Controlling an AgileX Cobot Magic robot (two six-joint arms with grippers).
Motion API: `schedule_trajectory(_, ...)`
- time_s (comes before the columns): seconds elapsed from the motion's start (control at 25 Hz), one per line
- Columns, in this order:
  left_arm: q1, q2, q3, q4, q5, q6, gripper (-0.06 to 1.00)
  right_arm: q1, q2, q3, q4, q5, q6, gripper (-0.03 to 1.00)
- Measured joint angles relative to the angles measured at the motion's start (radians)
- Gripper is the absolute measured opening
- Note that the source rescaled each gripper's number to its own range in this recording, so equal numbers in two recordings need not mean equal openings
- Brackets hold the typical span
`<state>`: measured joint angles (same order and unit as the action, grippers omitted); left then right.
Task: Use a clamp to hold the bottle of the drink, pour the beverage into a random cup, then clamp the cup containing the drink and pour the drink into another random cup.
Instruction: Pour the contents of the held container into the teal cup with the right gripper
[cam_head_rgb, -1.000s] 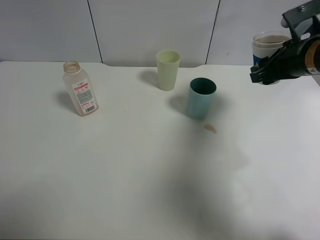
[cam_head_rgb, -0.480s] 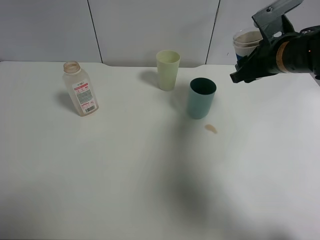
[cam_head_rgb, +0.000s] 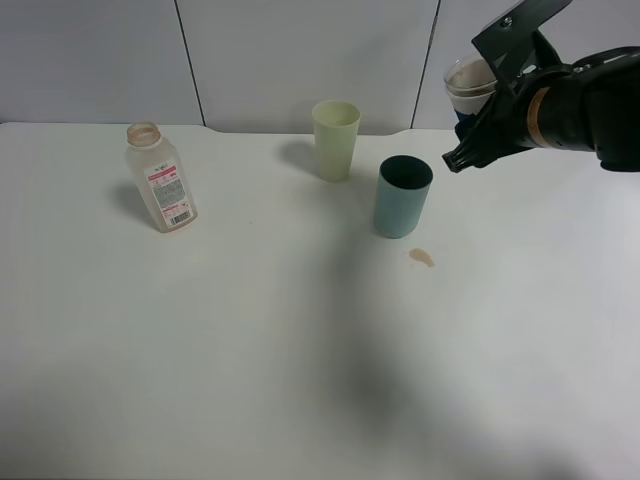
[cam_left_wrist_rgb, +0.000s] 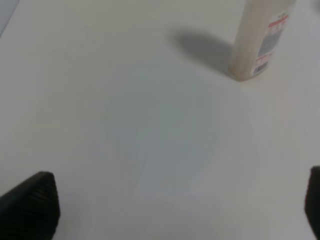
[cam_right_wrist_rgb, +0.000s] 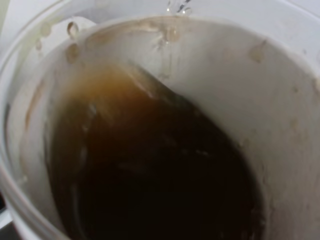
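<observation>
Table (cam_head_rgb: 250, 350): white, carries everything except the carried cup.

Right arm (cam_head_rgb: 590, 110): reaches in from the far right, above the table. The right claw (cam_head_rgb: 478, 125) is clamped on the cup containing the drink (cam_head_rgb: 466, 82) and holds it in the air. The cup is tipped left, mouth toward the teal cup (cam_head_rgb: 402, 196), but is right of that cup and not over its rim. My read is that it's the lead-in to the second pour.

Left claw (cam_left_wrist_rgb: 170, 210): fingers spread wide and gripping nothing, parked high over bare table on the left, out of the pour path.

Bottle (cam_head_rgb: 160, 180): upright, far left, well apart from the cups. It has no cap and looks about empty, so I judge the first pour done.

Teal cup: upright, centre-right, and the closest receiver to the carried cup. Pale green cup (cam_head_rgb: 335, 140): upright, just left of the teal cup and farther back.

Beverage (cam_right_wrist_rgb: 150, 165): dark brown, pooled toward the low side of the tilted cup, with splash marks on the wall.

Small brown spill (cam_head_rgb: 421, 257): on the table just near of the teal cup. Risk: more of the same if the tilt goes further before the lip is over the rim.
</observation>
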<state>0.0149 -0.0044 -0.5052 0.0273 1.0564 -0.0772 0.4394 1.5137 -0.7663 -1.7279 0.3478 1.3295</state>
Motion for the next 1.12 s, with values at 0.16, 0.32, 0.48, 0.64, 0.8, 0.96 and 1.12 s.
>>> schedule_trajectory(0.16,0.0,0.0,0.0,0.0,0.0,0.0,1.0,0.035,0.004,0.0,0.0,0.042,-0.001,0.0)
schedule_trajectory(0.32,0.0,0.0,0.0,0.0,0.0,0.0,1.0,0.071,0.042,0.0,0.0,0.114,-0.004,0.0)
schedule_trajectory(0.48,0.0,0.0,0.0,0.0,0.0,0.0,1.0,0.1,0.063,0.0,0.001,0.14,-0.004,0.0)
schedule_trajectory(0.64,0.0,0.0,0.0,0.0,0.0,0.0,1.0,0.118,0.074,0.0,0.001,0.179,-0.017,0.0)
schedule_trajectory(0.8,0.0,0.0,0.0,0.0,0.0,0.0,1.0,0.138,0.092,0.0,0.002,0.223,-0.094,0.0)
schedule_trajectory(0.96,0.0,0.0,0.0,0.0,0.0,0.0,1.0,0.144,0.102,0.0,0.002,0.242,-0.129,0.0)
schedule_trajectory(1.12,0.0,0.0,0.0,0.0,0.0,0.0,1.0,0.144,0.104,0.0,0.003,0.282,-0.169,0.0)
